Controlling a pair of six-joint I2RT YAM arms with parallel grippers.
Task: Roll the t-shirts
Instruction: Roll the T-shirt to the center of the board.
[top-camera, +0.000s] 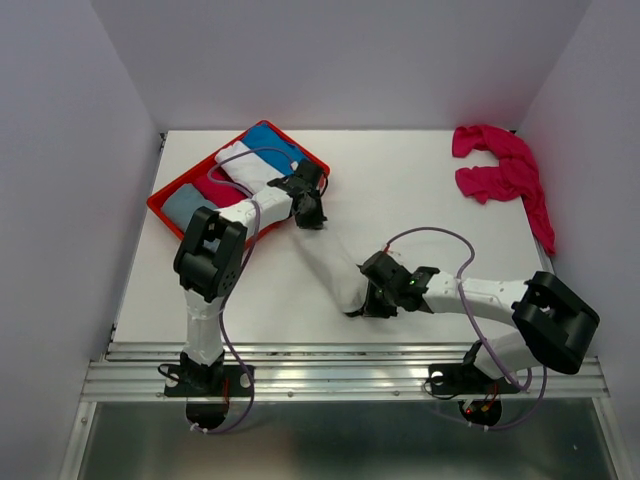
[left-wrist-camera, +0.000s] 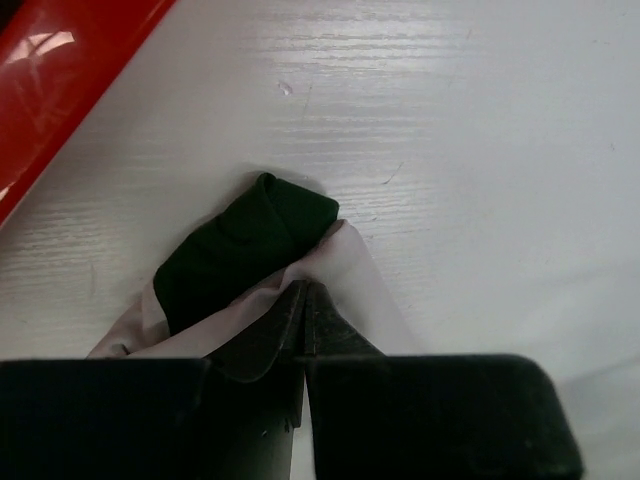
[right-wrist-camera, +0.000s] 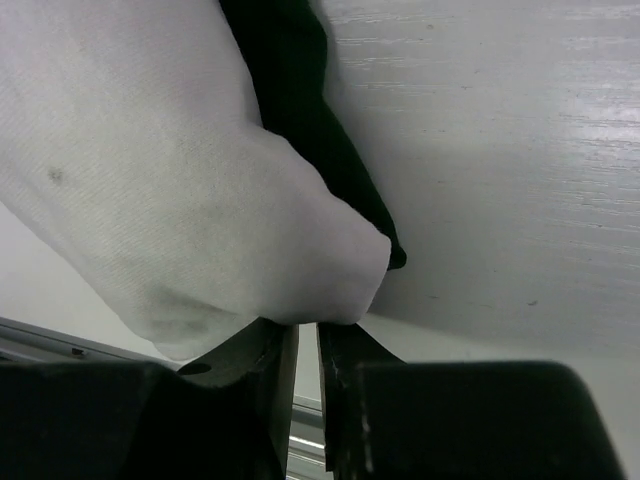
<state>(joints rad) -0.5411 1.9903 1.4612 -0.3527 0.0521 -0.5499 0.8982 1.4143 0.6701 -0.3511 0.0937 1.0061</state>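
White laminate tabletop (top-camera: 430, 210) between pale walls carries the cream-white t-shirt with dark green sleeves (top-camera: 335, 265) (left-wrist-camera: 240, 250) (right-wrist-camera: 180, 180), folded into a long strip that runs from one set of jaws to the other. The left gripper (top-camera: 308, 212) (left-wrist-camera: 304, 295) has its jaws almost together, pinching the cream cloth, with a green sleeve fold just ahead of the tips. The right gripper (top-camera: 372, 300) (right-wrist-camera: 308, 330) holds its jaws narrow with the cloth's edge at the tips; I cannot tell whether they pinch it. A red plastic tray (top-camera: 160, 205) (left-wrist-camera: 60, 80) lies left of the left jaws. A crumpled magenta-pink t-shirt (top-camera: 505, 170) lies well apart, beyond the right jaws.

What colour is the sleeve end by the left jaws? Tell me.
Dark green sleeve, clearest in left wrist view.
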